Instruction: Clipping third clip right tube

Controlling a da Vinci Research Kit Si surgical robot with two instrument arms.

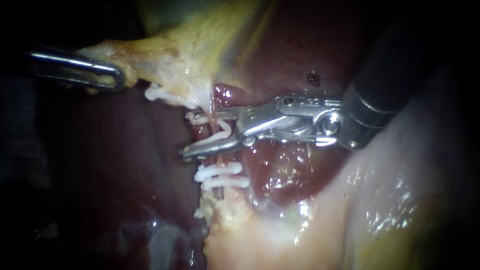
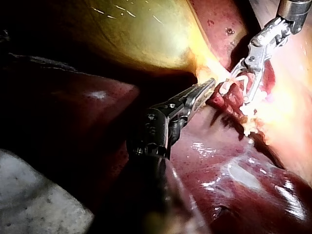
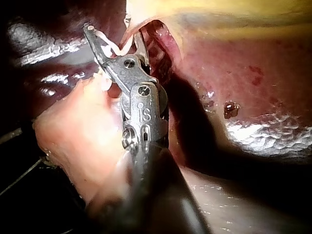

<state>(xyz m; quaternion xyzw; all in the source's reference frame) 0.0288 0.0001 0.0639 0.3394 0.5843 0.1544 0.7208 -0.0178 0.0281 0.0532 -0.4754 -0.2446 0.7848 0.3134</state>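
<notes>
A thin pink tube (image 1: 213, 106) runs down from the gallbladder neck, with the liver behind it. My right instrument (image 1: 187, 134) comes in from the upper right. Its jaws stand wide apart astride the tube, holding an open white clip (image 1: 223, 131) between them. Just below on the same tube sit two closed white clips (image 1: 220, 173). In the right wrist view the clip (image 3: 110, 44) shows between the jaw tips (image 3: 114, 34). My left instrument (image 1: 119, 77) is shut on pale tissue at the gallbladder's neck (image 1: 145, 65) and holds it out to the left. The left wrist view shows the same grip (image 2: 209, 87).
Another white clip (image 1: 160, 94) lies under the pulled tissue, left of the tube. The yellow-green gallbladder (image 1: 200, 35) is above and dark red liver (image 1: 100, 165) to the left. Pale glistening tissue (image 1: 350, 210) fills the lower right. A dark spot (image 1: 313, 78) marks the liver bed.
</notes>
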